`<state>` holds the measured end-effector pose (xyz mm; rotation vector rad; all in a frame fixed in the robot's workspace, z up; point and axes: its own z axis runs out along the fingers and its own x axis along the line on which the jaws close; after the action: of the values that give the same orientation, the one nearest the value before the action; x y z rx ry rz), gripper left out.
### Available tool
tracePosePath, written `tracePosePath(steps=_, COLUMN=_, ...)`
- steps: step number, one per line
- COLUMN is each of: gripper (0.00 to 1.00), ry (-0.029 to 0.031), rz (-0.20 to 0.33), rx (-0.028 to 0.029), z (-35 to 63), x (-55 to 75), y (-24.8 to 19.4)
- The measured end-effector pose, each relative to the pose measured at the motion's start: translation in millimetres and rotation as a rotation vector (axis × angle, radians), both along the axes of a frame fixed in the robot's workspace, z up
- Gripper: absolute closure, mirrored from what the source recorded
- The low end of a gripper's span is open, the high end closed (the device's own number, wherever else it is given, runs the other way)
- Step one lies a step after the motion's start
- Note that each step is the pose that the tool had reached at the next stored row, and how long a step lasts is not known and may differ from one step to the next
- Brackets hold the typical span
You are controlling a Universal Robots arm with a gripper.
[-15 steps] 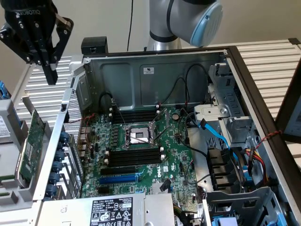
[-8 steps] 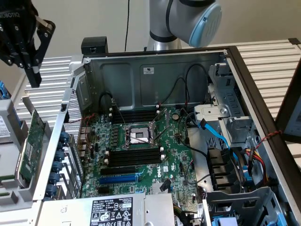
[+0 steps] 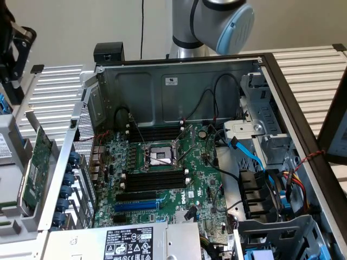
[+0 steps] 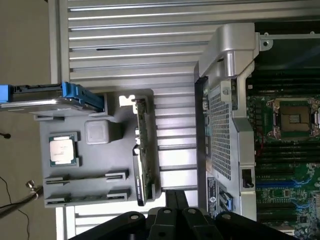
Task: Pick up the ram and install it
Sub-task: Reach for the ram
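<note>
In the wrist view my gripper (image 4: pixel 175 201) hangs with its two dark fingers pressed together, shut and holding nothing. It is above the slatted table, between the grey parts tray (image 4: pixel 95 155) and the open computer case (image 4: pixel 225 115). The ram (image 4: pixel 87 198) looks like a thin dark stick lying between two grey holders at one edge of that tray, apart from my fingers. Empty black memory slots (image 3: pixel 154 179) flank the processor socket (image 3: pixel 159 156) on the green motherboard. The arm's dark end piece (image 3: pixel 12 54) hangs at the exterior view's upper left, over the tray side.
On the tray a green expansion card (image 4: pixel 142 150) stands on edge, beside a processor chip (image 4: pixel 62 150) and a grey block (image 4: pixel 97 131). A blue-railed drive (image 4: pixel 55 96) lies past it. Cables, drive bays (image 3: pixel 260 189) and the power supply (image 3: pixel 130 242) crowd the case.
</note>
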<state>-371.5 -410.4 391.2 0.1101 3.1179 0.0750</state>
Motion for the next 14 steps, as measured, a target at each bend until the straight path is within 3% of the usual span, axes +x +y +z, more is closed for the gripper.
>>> tracePosePath(steps=14, gripper=0.89, ry=0.0000, rz=0.000, rx=0.0000, z=-0.3, x=-63.6, y=-7.2)
